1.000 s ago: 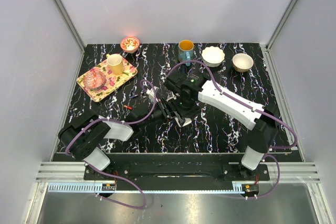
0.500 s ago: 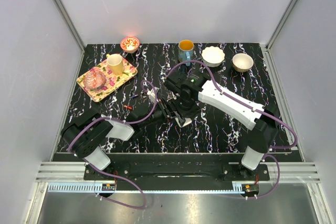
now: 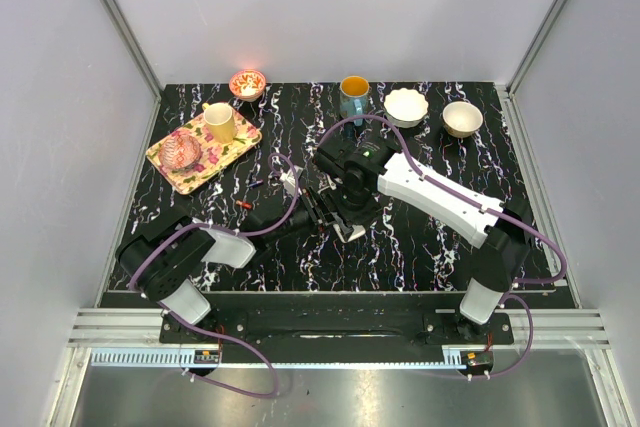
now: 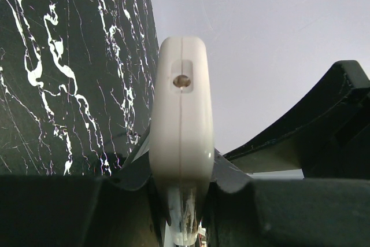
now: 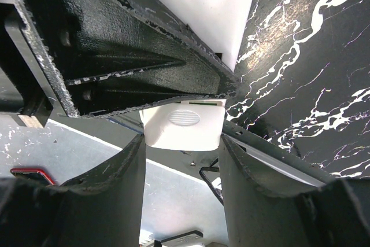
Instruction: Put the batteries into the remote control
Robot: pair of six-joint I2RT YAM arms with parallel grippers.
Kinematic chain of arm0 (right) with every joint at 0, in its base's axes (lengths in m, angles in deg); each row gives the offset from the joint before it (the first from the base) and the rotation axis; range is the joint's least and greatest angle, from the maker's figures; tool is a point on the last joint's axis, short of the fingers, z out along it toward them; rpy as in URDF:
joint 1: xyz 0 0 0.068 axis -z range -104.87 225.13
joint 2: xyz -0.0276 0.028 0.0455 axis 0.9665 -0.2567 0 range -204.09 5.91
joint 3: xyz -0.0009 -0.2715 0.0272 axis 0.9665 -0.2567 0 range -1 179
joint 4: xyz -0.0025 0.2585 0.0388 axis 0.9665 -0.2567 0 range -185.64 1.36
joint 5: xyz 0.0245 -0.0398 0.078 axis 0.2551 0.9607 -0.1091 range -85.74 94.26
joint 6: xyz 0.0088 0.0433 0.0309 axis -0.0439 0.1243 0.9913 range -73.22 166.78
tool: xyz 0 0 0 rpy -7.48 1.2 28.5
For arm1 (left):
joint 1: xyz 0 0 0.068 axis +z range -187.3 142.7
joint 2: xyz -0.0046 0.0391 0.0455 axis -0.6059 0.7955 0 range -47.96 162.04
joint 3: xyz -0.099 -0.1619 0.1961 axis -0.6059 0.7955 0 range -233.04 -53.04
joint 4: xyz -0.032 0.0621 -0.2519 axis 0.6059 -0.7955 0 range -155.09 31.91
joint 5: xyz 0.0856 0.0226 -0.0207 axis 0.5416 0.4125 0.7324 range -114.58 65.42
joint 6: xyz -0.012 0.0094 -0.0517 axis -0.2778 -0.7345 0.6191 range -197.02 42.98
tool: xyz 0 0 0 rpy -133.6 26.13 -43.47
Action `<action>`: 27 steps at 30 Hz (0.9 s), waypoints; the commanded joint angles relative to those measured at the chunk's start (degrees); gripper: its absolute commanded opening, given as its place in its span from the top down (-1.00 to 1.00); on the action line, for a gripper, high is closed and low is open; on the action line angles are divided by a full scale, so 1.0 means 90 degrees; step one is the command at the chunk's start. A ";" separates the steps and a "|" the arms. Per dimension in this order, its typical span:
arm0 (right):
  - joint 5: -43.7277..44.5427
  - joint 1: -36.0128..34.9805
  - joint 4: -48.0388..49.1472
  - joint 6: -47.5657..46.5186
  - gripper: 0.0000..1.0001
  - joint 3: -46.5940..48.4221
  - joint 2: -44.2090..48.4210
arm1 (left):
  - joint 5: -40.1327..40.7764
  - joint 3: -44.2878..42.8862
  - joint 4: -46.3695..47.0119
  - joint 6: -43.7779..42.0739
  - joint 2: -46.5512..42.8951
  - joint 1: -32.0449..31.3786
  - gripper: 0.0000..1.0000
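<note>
The white remote control (image 4: 181, 125) shows end-on in the left wrist view, with its small LED window facing the camera. My left gripper (image 4: 182, 173) is shut on it and holds it above the table. In the right wrist view, my right gripper (image 5: 182, 141) pinches the remote's white ridged cover end (image 5: 184, 126), right beside the left gripper's black finger (image 5: 133, 62). In the top view both grippers meet mid-table: left (image 3: 318, 209), right (image 3: 345, 219). A reddish battery (image 3: 245, 205) and a second thin cylinder (image 3: 258, 184) lie on the table to their left.
A floral tray (image 3: 228, 152) with a cream cup and a glass dish stands at the back left. A small patterned bowl (image 3: 247, 83), a teal mug (image 3: 353, 95) and two white bowls (image 3: 406, 106) (image 3: 462, 118) line the back edge.
The left arm's elbow has shifted slightly. Both grippers stay together on the remote.
</note>
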 commanded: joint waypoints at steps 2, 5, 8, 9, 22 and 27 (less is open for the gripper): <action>-0.0047 -0.0110 0.0015 0.0004 1.00 0.0229 0.0262 | -0.0052 -0.0108 0.0903 0.0124 0.0038 0.0022 1.00; 0.0090 -0.0110 0.0015 0.0053 1.00 0.0307 0.0340 | -0.0042 -0.0069 0.0962 0.0153 0.0067 0.0012 1.00; 0.0091 -0.0110 -0.0053 0.0063 1.00 0.0385 0.0380 | -0.0042 -0.0040 0.1020 0.0182 0.0096 0.0022 1.00; 0.0101 -0.0110 -0.0063 0.0063 1.00 0.0385 0.0399 | -0.0042 -0.0030 0.1021 0.0182 0.0087 0.0032 1.00; 0.0101 -0.0110 -0.0122 0.0082 1.00 0.0395 0.0448 | 0.0006 -0.0020 0.0962 0.0163 0.0057 0.0032 1.00; 0.0091 -0.0110 -0.0151 0.0043 1.00 0.0317 0.0438 | -0.0013 -0.0059 0.0865 0.0172 0.0018 0.0022 1.00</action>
